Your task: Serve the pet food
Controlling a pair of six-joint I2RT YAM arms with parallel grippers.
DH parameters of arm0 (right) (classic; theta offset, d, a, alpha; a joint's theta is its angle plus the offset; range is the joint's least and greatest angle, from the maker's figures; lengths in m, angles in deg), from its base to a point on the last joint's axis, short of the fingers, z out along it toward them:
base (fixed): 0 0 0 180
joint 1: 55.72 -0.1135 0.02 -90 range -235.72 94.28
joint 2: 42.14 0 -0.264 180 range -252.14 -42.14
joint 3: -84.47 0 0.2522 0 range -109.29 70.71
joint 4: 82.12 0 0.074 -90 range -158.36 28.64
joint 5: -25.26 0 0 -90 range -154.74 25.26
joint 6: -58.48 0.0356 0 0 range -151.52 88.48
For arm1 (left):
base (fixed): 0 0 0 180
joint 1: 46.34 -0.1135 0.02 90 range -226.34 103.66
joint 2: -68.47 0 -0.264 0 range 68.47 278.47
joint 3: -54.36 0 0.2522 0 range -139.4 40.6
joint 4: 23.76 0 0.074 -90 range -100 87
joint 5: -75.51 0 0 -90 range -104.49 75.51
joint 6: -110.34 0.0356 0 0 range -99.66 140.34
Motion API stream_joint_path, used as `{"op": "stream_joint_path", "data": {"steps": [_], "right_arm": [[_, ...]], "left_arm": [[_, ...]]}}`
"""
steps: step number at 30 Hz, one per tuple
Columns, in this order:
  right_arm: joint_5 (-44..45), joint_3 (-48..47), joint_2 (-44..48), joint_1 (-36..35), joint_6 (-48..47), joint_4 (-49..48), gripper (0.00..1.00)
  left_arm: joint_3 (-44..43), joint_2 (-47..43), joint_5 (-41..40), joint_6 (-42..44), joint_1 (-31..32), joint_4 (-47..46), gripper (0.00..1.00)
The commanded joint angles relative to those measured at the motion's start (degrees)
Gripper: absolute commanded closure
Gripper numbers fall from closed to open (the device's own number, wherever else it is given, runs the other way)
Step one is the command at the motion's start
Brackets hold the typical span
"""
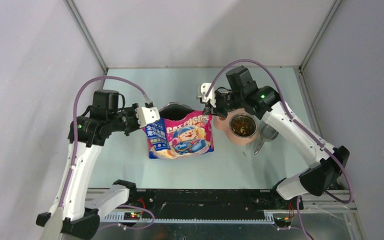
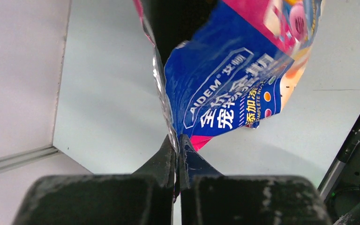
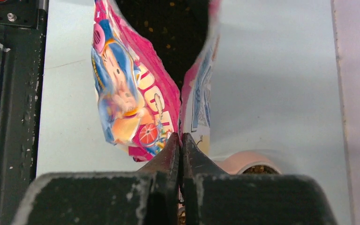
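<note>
The glossy blue and pink pet food bag point(image 1: 181, 136) stands in the middle of the table, its mouth point(image 1: 175, 108) open toward the back. My left gripper point(image 1: 151, 116) is shut on the bag's upper left edge; in the left wrist view the foil rim point(image 2: 168, 117) is pinched between the closed fingers of that gripper point(image 2: 178, 140). My right gripper point(image 1: 208, 103) is shut on the upper right edge, and the bag point(image 3: 131, 93) runs down from this gripper point(image 3: 181, 138). Brown pet food point(image 1: 243, 126) fills a pink bowl point(image 1: 228, 135) to the bag's right. The bag's inside point(image 3: 168, 28) looks dark with a few specks.
A grey scoop point(image 1: 266, 134) lies right of the bowl, partly under the right arm. The pink bowl point(image 3: 243, 161) sits just right of my right fingers. The black base rail point(image 1: 205, 200) runs along the near edge, and grey walls close in on both sides.
</note>
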Motion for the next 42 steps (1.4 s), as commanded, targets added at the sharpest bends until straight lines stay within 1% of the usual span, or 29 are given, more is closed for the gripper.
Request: {"op": "stream_joint_path", "data": {"steps": [1,3,5,7,10,12,15,18,19,20,21,22,23,24,25,26,29,31,33,37,38,39,40,41,42], "right_arm": [[-3.1,0.5,3.6,5.1,-0.5,2.0,1.00],[-3.8,0.0,4.5,7.2,-0.6,2.3,1.00],[-3.7,-0.2,5.4,8.2,-1.5,2.8,1.00],[-3.4,-0.3,5.9,7.9,-1.9,2.8,1.00],[-2.8,-0.3,5.9,5.5,-2.1,3.2,1.00],[-1.8,-0.2,5.9,3.3,-3.1,3.6,1.00],[0.1,-0.4,5.4,0.2,-4.8,4.6,1.00],[0.7,-1.1,4.5,-1.3,-4.8,4.9,1.00],[0.9,-1.8,3.7,-2.0,-4.9,4.9,0.97],[0.9,-2.2,3.3,-2.4,-4.8,4.8,0.92],[1.0,-3.0,2.4,-3.0,-4.4,4.4,0.85],[1.0,-3.9,1.8,-3.3,-4.2,4.2,0.81],[1.0,-4.5,0.8,-3.9,-3.4,3.7,0.72],[1.0,-5.5,0.1,-4.2,-3.2,3.7,0.68],[0.9,-6.2,-1.0,-4.7,-3.1,3.8,0.60],[0.8,-7.2,-1.6,-5.0,-3.3,4.1,0.58],[0.9,-8.7,-4.0,-7.2,-3.7,4.7,0.47],[1.4,-9.6,-5.4,-8.2,-3.4,4.9,0.43],[1.5,-10.3,-6.6,-9.0,-2.3,4.8,0.41],[-0.2,-11.8,-8.3,-9.9,0.6,3.9,0.43],[-0.7,-12.0,-8.3,-10.2,1.6,3.1,0.45],[-0.7,-11.9,-8.3,-10.3,2.1,2.7,0.50],[-0.7,-11.8,-8.2,-10.5,2.7,1.9,0.63],[-0.5,-11.7,-8.1,-10.5,3.0,1.6,0.72],[0.9,-11.5,-8.1,-10.5,3.4,0.7,0.88]], "left_arm": [[0.8,-4.4,-3.9,-0.6,-1.4,-1.0,1.00],[0.3,-4.8,-4.6,-1.6,-6.0,-0.6,1.00],[-0.4,-4.9,-3.5,-3.6,-10.0,-0.8,1.00],[-0.3,-4.8,-1.8,-5.0,-11.4,-0.3,1.00],[0.3,-5.1,3.2,-6.8,-11.4,0.5,1.00],[0.6,-5.3,4.7,-8.5,-10.7,0.1,1.00],[0.9,-5.7,5.5,-9.4,-10.1,0.1,1.00],[1.2,-6.5,5.7,-9.4,-10.0,0.3,1.00],[1.1,-6.9,5.7,-9.4,-10.0,0.5,1.00],[1.2,-7.1,5.7,-9.4,-10.0,0.7,1.00],[1.2,-7.4,5.5,-9.4,-9.9,0.8,1.00],[1.2,-7.4,5.4,-9.3,-9.9,1.0,1.00],[1.2,-7.6,5.2,-9.3,-9.9,1.0,1.00],[1.2,-7.7,5.0,-9.3,-9.9,1.2,1.00],[1.2,-7.9,4.8,-9.2,-9.9,1.2,1.00],[1.2,-8.0,4.7,-9.3,-9.9,1.0,1.00],[1.3,-8.4,4.5,-9.5,-9.9,0.8,1.00],[1.3,-8.5,4.5,-9.9,-9.9,0.5,1.00],[1.1,-8.4,4.6,-10.2,-9.9,0.2,1.00],[0.8,-8.4,4.5,-11.1,-9.9,-0.4,1.00],[0.8,-8.4,4.6,-11.5,-9.9,-0.5,1.00],[0.8,-8.4,4.6,-11.5,-9.9,-0.6,1.00],[0.7,-8.3,4.6,-11.7,-9.9,-0.5,1.00],[0.7,-8.3,4.5,-11.6,-9.9,-0.4,1.00],[0.7,-8.3,4.3,-11.3,-9.9,-0.2,1.00]]}}
